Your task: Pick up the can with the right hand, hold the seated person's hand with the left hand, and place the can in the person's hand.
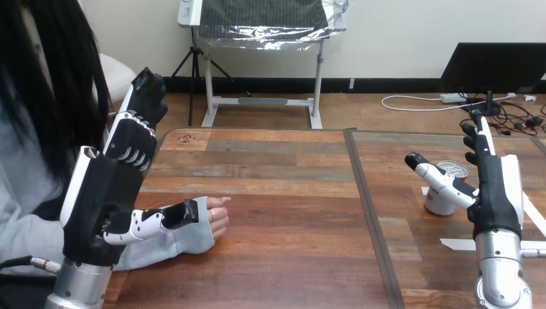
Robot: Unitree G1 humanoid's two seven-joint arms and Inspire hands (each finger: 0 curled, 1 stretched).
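Note:
A small silver-topped can (444, 190) with a white body stands upright on the table at the right. My right hand (492, 183) is beside it, fingers straight and pointing away, thumb stretched out over the can's near side; it is open and nothing is held. The person's hand (216, 219) rests on the table at the left, in a grey sleeve. My left hand (109, 187) is raised just left of it, fingers straight up and open. Its thumb (164, 219) reaches over the person's wrist without curling round it.
A dark seam (367, 212) runs front to back between the two tabletops. White tape strips (457, 243) lie on the table near the can. The person's torso fills the left edge.

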